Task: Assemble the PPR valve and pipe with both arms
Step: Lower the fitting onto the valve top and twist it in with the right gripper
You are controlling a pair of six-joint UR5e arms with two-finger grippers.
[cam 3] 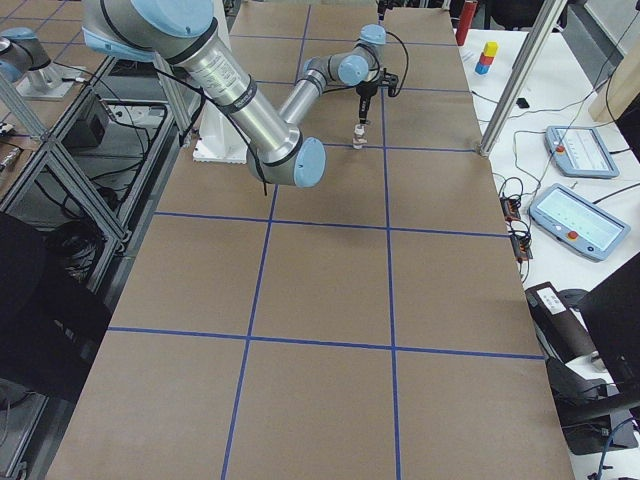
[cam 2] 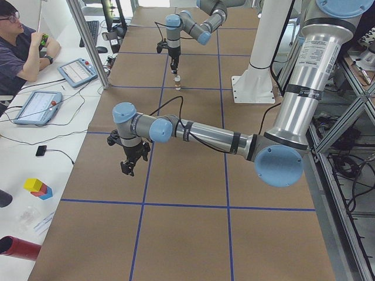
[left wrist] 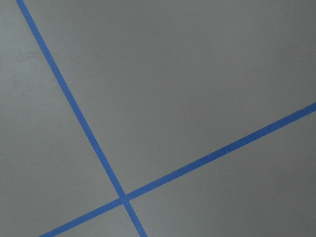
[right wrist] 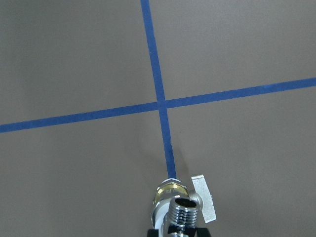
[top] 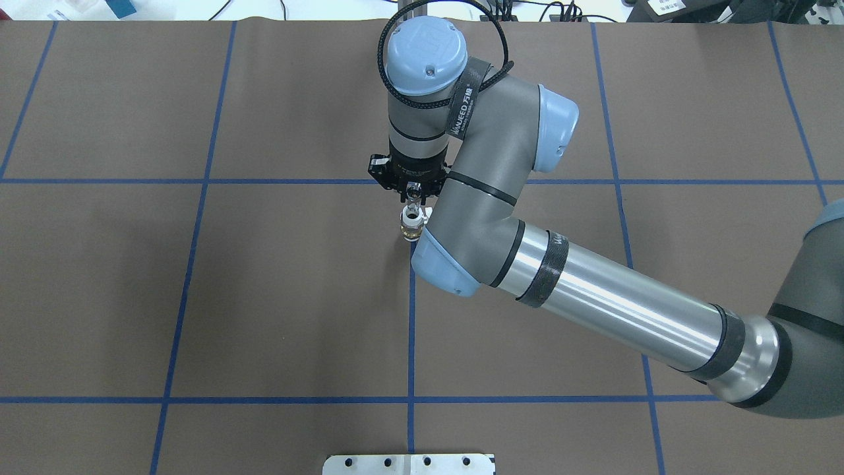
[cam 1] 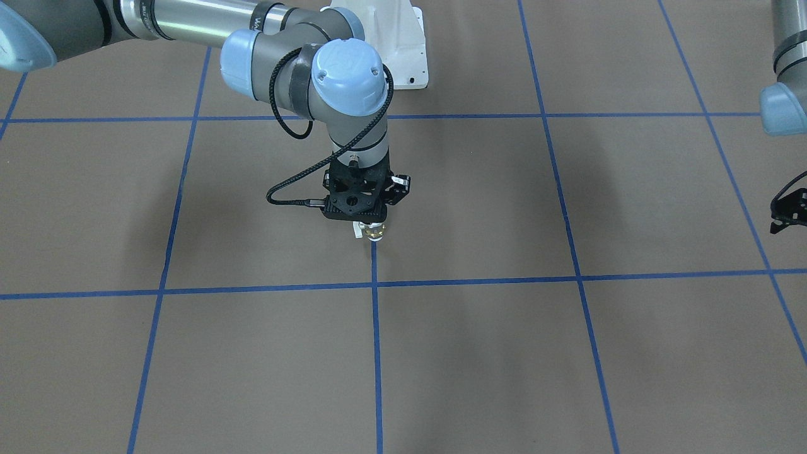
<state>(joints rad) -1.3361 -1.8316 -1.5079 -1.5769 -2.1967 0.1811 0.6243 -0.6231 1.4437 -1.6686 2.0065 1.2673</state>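
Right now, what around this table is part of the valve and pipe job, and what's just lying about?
Job:
- PPR valve, standing on the table
- pipe at its top end
- right gripper, over them
- left gripper, off to the side

Lying about:
- coloured blocks
- red cylinder
- tablets
- white pedestal

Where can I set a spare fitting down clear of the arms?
Bare: the squares left of the centre tape line in the overhead view. Crowded: around the valve and pipe under the right hand, and beneath that forearm.
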